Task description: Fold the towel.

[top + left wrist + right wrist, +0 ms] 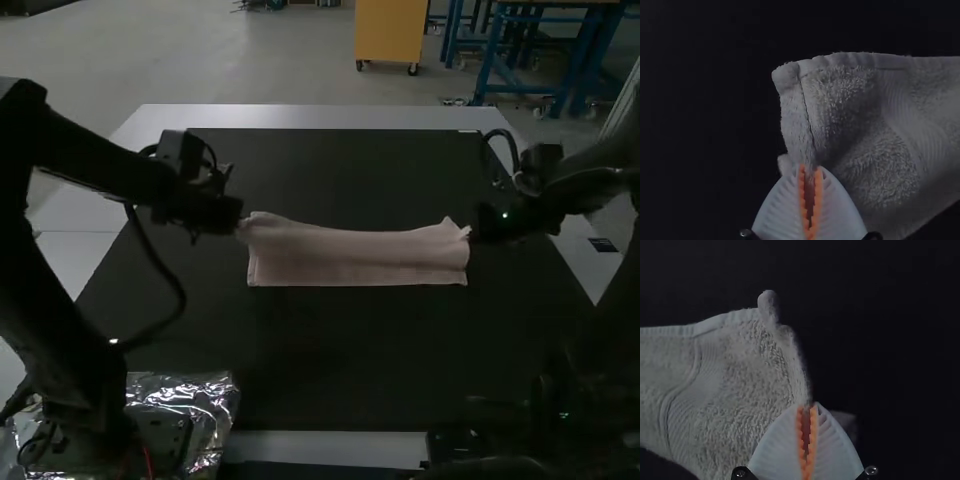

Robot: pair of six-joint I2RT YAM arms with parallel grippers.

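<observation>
In the high view the pink towel [358, 258] lies as a long strip across the mat's middle, its upper part raised. My left gripper [240, 222] is at its left end, my right gripper [474, 228] at its right end. In the left wrist view the left gripper [810, 175] has its fingers closed on the side edge of the towel [860, 115]. In the right wrist view the right gripper [807, 412] pinches the opposite side edge of the towel [740, 385], with a corner standing up beyond it. How many layers are held I cannot tell.
A black mat [330, 350] covers most of the light table [320, 117]. Crumpled silvery wrapping [195, 395] lies by the left arm's base. A black cable loops down beside the left arm.
</observation>
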